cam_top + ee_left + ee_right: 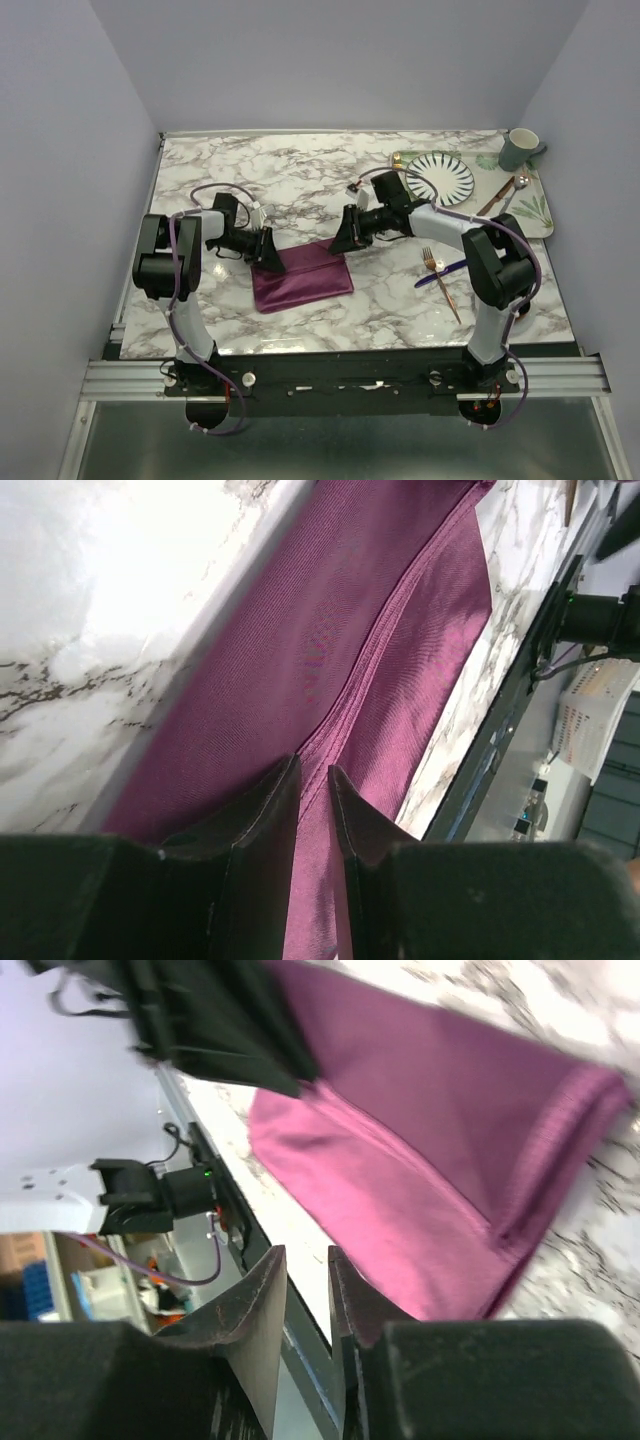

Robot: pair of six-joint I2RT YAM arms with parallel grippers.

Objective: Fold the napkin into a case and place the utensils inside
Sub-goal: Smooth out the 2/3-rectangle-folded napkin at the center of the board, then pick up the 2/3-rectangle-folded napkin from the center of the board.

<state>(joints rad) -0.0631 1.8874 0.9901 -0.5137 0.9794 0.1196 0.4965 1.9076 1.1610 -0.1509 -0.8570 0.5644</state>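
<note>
At centre frame from above, the folded napkin [302, 280] lies on the counter [300, 180], the left hand [265, 250] at its left end with fingers nearly together, grip unclear, the right hand [340, 238] at its upper-right corner slightly spread, and the fork [452, 303] and knife [425, 281] crossed further right.

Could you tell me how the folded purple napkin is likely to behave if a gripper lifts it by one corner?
Probably floppy: the napkin lies flat in soft layers, so a lifted corner would likely drape and the fold open. Its sheen suggests slippery cloth; pushed across the smooth marble table, it may slide or bunch rather than hold shape.
</note>
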